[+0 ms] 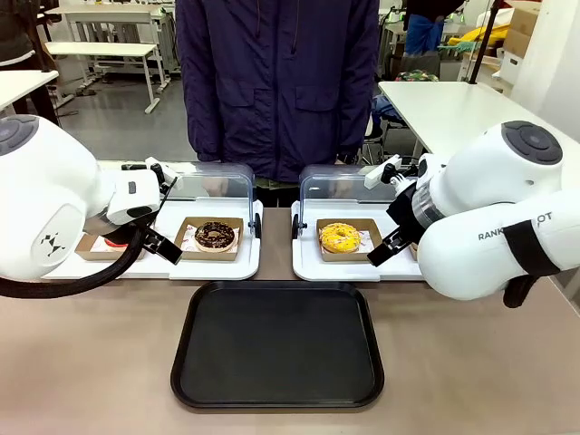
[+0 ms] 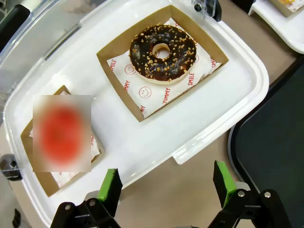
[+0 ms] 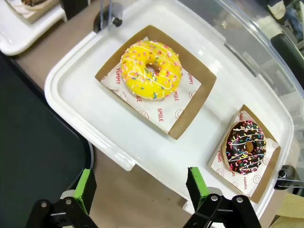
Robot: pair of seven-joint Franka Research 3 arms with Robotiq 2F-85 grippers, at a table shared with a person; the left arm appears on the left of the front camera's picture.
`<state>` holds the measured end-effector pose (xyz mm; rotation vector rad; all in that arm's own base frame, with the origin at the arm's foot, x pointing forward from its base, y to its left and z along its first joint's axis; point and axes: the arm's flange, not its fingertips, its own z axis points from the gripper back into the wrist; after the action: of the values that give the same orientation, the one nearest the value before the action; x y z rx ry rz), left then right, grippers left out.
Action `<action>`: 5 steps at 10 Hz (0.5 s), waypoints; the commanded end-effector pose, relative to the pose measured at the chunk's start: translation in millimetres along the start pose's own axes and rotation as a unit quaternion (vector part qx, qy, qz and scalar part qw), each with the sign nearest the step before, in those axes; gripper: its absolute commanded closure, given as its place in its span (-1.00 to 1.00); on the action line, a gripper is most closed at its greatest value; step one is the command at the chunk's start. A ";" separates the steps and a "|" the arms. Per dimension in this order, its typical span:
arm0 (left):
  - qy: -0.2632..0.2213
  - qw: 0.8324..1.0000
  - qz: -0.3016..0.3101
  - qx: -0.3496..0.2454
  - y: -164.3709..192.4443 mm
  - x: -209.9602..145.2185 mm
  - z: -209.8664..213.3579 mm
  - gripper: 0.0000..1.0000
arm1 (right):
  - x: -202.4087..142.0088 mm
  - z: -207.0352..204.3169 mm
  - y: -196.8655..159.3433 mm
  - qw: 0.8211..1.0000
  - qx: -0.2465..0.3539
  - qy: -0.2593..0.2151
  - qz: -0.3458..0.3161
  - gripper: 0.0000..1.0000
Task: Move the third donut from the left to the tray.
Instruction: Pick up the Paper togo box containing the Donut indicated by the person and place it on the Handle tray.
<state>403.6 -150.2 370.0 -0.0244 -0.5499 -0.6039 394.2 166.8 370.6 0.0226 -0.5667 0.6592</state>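
Black tray: Nearest us, the black tray (image 1: 276,349) lies flat on the table (image 1: 91,362) at the middle of its near side. Its far rim sits just short of two white trays.
Left gripper: At left, the left gripper (image 2: 167,185) is released. We see its green-padded fingers spread wide over bare tabletop, just near of the left white tray (image 2: 199,118).
Right gripper: At right, the right gripper (image 3: 140,189) is likewise released, its fingers apart over the table at the near rim of the right white tray (image 3: 90,99).
Yellow donut: The yellow donut (image 3: 151,70), iced and flecked with coloured sprinkles, rests in its brown cardboard holder (image 3: 190,102) on the left half of the right white tray. It is apart from both grippers and from the black tray.
Neighbours: To its right, we see a sprinkled chocolate donut (image 3: 245,147) in its own holder. On the left white tray sit a nut-topped chocolate donut (image 2: 163,51) and, farther left, a red-iced donut (image 2: 61,133), which is blurred in our wrist picture.
Lids: The clear lids (image 1: 213,181) stand raised at the far edges of both white trays.
Person: At the far side, a person (image 1: 276,82) in a dark jacket stands behind the middle of the table.
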 end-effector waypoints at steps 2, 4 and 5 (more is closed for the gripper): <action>-0.024 0.999 0.005 -0.029 9.6 17.1 23.6 -1.00 | 14.7 33.9 -17.2 1.000 0.008 -0.027 -0.012 -1.00; -0.033 0.995 0.013 -0.093 53.1 37.5 80.4 -1.00 | 21.1 102.5 -56.3 0.996 0.046 -0.070 -0.038 -1.00; -0.044 0.992 0.008 -0.114 78.3 40.4 107.5 -1.00 | 15.2 134.8 -78.0 0.993 0.066 -0.091 -0.040 -1.00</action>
<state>410.8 -128.6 466.6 -0.2297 -0.5851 -0.6256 389.5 123.4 475.2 0.1622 -0.6847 0.5824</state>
